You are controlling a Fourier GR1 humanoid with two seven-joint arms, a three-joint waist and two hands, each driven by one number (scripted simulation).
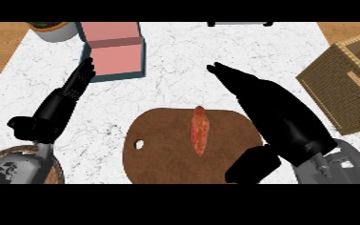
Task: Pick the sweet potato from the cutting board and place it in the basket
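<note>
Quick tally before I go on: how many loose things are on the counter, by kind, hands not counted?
Sweet potato: 1
Cutting board: 1
Wicker basket: 1
Pink box: 1
Potted plant: 1
Grey object at top edge, cut off: 1
Round object at lower left, mostly hidden: 1
Total: 7

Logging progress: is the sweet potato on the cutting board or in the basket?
On the board: the sweet potato lies on the cutting board; the basket sits apart at right.
</note>
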